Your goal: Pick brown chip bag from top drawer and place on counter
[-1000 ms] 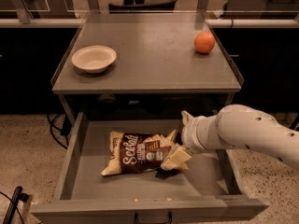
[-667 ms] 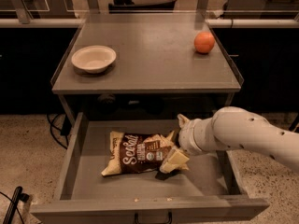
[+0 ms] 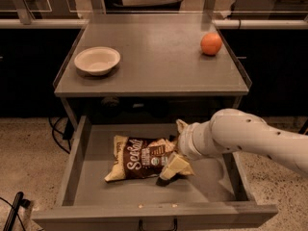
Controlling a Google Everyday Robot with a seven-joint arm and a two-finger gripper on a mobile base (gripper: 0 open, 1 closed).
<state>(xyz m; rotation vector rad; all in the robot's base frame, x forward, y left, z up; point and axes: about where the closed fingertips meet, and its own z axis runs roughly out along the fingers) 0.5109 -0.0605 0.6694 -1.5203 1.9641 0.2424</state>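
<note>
The right end of the brown chip bag (image 3: 139,158) is hidden by the gripper (image 3: 176,147), at centre right of the frame inside the top drawer (image 3: 89,179). The arm (image 3: 250,139) is cut off at the right edge, the handle (image 3: 157,224) at the bottom edge.

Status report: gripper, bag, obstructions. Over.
Gripper in wide grey metal top drawer, at bag's right end. Crinkly brown chip bag lying on drawer floor. Grey counter: cream bowl, orange fruit at edges.

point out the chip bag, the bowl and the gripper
chip bag (image 3: 137,160), camera view, on its brown middle
bowl (image 3: 97,60), camera view, on its inside
gripper (image 3: 174,148), camera view, at the chip bag's right end
</note>
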